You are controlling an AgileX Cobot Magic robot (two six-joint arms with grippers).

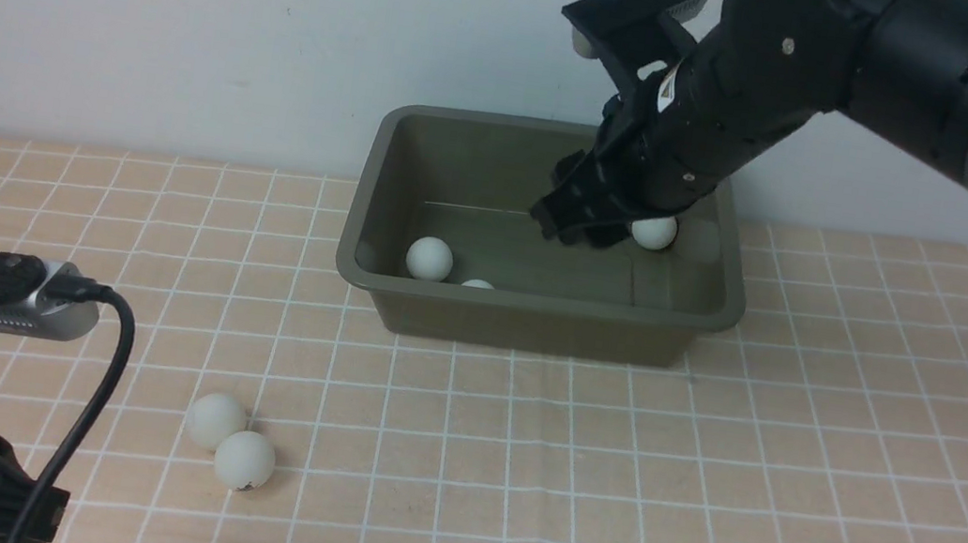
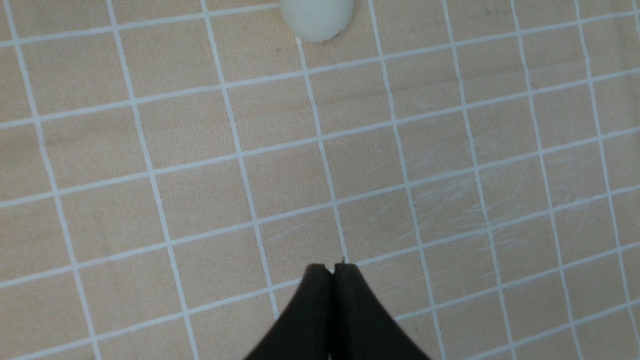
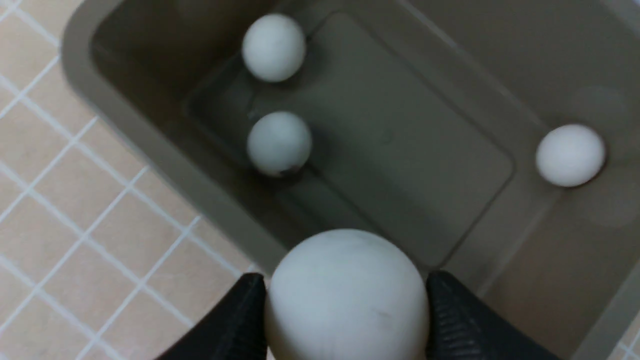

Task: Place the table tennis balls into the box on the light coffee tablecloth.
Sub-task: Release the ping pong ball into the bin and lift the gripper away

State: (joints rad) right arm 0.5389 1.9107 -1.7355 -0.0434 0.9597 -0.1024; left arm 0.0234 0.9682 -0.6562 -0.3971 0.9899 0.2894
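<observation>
The light coffee tablecloth (image 1: pixel 800 449) carries the box (image 1: pixel 533 328) at the far middle. The right gripper (image 1: pixel 568 223) is above the box, its jaws clamped on the held ball (image 3: pixel 345 295). Bare box floor lies below, so opening should be enough. Three loose balls (image 3: pixel 273 47) rest inside. Two stray balls (image 1: pixel 216 420) sit side by side near left, nearest the left gripper (image 2: pixel 332 267), which is closed and empty.

The box (image 1: pixel 534 321) stood far back on the tablecloth (image 1: pixel 699 491). Inside lay a pair of balls (image 1: pixel 429 258) at its left end and a lone ball (image 1: pixel 653 231) at its right. The right pincer (image 3: pixel 345 280) gripped a held ball (image 3: pixel 345 300) above the box. Two touching balls (image 1: pixel 216 420) lay front-left.
</observation>
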